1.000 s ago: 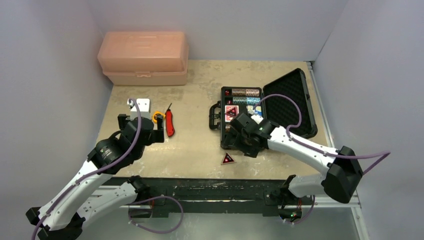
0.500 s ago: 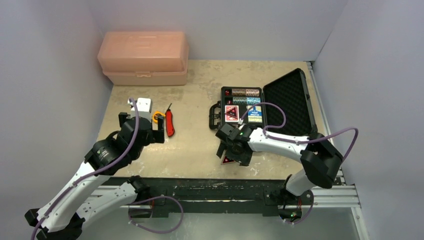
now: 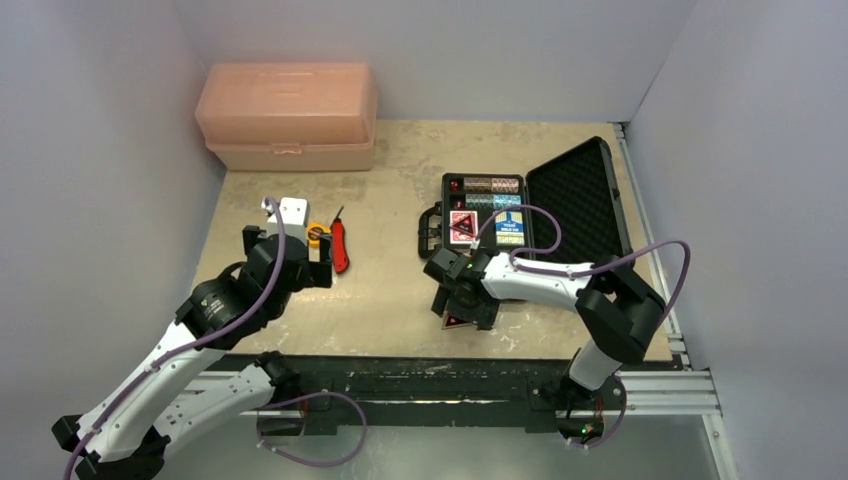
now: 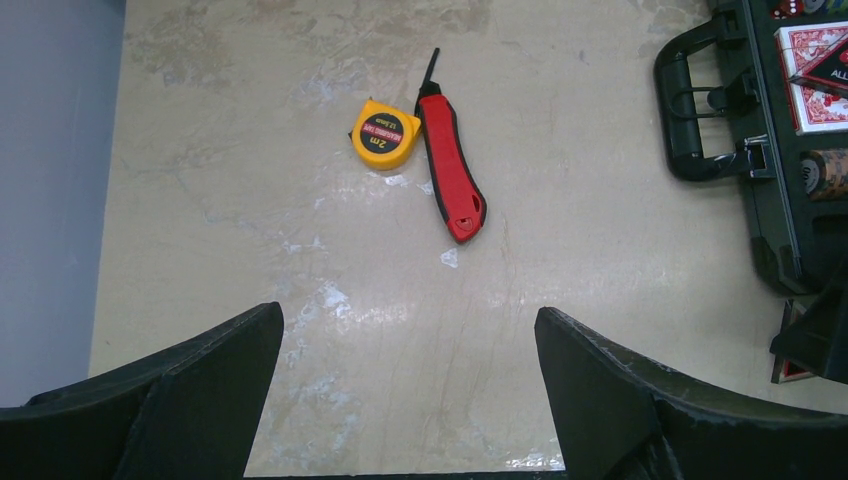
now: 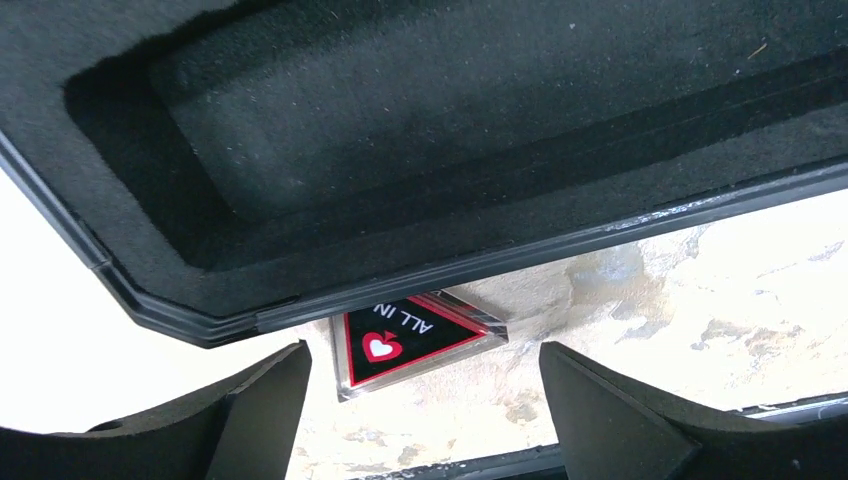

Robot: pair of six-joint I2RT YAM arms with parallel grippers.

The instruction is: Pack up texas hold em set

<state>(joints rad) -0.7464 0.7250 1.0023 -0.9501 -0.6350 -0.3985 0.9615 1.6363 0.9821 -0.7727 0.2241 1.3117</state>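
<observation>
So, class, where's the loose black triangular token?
Top view, centre-right: the token lies on the table at the open black case's near edge, under the right hand.

One black case (image 3: pixel 575 200) is seen open at the right centre of the top view. One red card deck (image 4: pixel 805 105) and one blue card deck (image 3: pixel 509 226) are counted in it. Two tokens are found: one triangular token (image 4: pixel 838 65) upon the red card deck and one triangular token (image 5: pixel 410 338) on the desk (image 3: pixel 390 290) below the case. At the left are counted one peach box (image 3: pixel 287 117), one red knife (image 4: pixel 450 170) and one yellow tape measure (image 4: pixel 385 134). The chips (image 3: pixel 492 185) and dice (image 3: pixel 455 186) are too small to be counted.
</observation>
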